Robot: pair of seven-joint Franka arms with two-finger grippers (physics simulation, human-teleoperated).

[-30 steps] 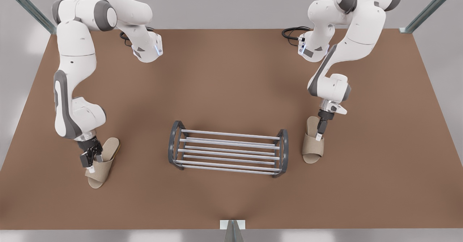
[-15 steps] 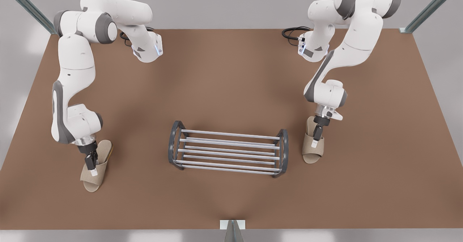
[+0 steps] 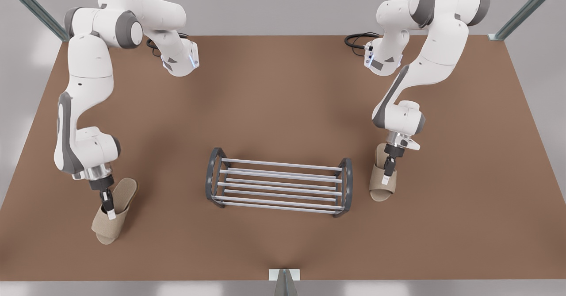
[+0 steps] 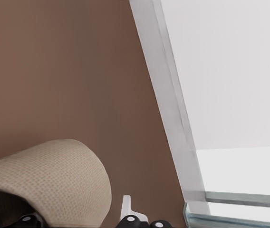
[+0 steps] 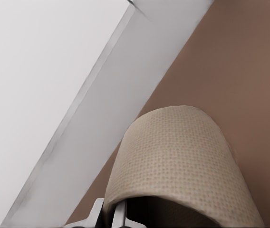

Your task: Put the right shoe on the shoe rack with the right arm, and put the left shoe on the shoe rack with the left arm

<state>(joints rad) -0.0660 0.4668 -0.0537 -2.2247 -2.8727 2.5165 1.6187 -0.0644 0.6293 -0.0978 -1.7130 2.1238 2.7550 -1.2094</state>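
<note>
Shoe L [image 3: 105,230]: tan woven-fabric open-toe slide w/ broad strap. Lifted just off the table [image 3: 283,101], nearest the front view's lower edge, approx 8 o'clock from the rack and well apart from it. Toe points approx 7 o'clock. Strap arches high in left wrist view [image 4: 54,180].
Gripper L [image 3: 108,212]: at the strap's heel-side edge, clamped on the strap. One pale fingertip [image 4: 128,209] just outside the strap wall.
Rack [image 3: 278,164]: mid-table, pale silver bars btwn two dark grey arched end frames.
Shoe R [image 3: 381,189]: same look as its twin. Just beside the rack's end frame at 3 o'clock, toe approx 6 o'clock. Weave texture plain in right wrist view [image 5: 182,156].
Gripper R [image 3: 386,178]: over the strap's heel-side edge, fingers [image 5: 97,213] pinched on the strap's side.
Arm bases: far side of the table, approx 11 and 1 o'clock from the rack.
</note>
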